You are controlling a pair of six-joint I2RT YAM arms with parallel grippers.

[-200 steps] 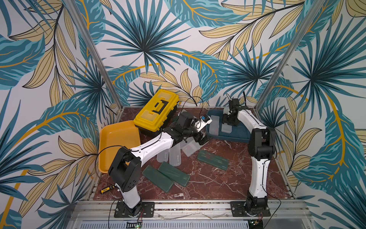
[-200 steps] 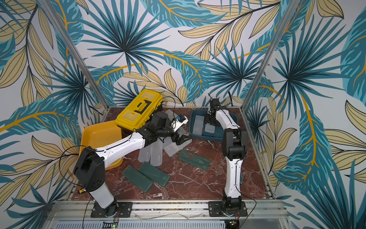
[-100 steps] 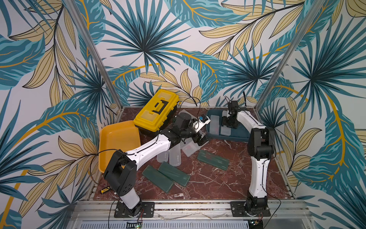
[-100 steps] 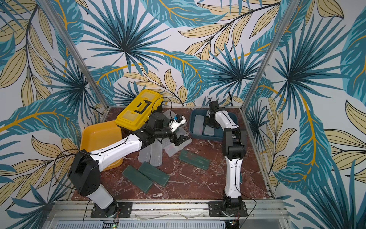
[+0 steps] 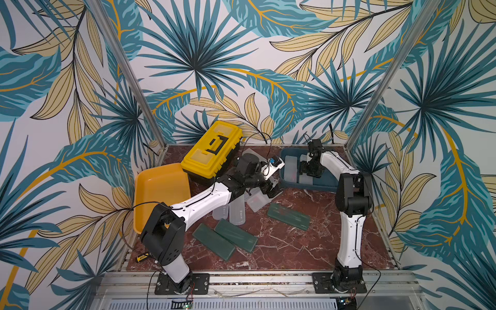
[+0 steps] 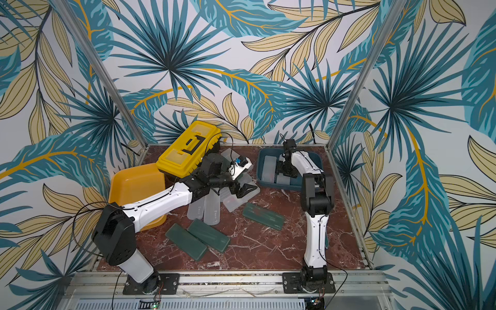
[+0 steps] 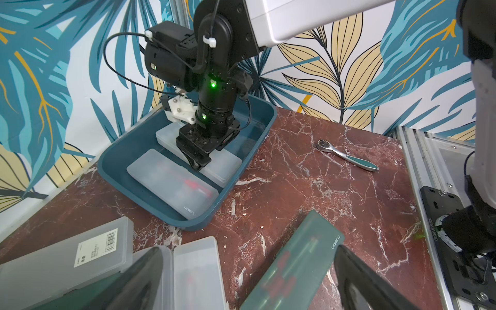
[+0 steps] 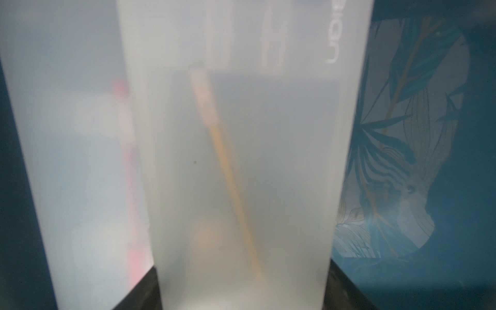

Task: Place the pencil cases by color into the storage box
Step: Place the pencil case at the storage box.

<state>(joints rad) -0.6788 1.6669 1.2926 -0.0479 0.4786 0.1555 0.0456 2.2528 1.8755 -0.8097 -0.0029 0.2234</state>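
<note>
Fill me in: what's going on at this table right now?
The right gripper is down in the blue plastic storage bin, shut on a frosted white plastic pencil case beside a second frosted case lying there. The left gripper hovers open over a cluster of frosted cases on the marble table. Three dark green flat cases lie loose on the table, not yet sorted.

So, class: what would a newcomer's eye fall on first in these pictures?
The bright yellow toolbox at the back left of the marble table stands out first. Next, the right gripper, shut on a frosted case inside the blue storage box at the back right. Three dark green cases lie loose on the table nearer the front.
</note>
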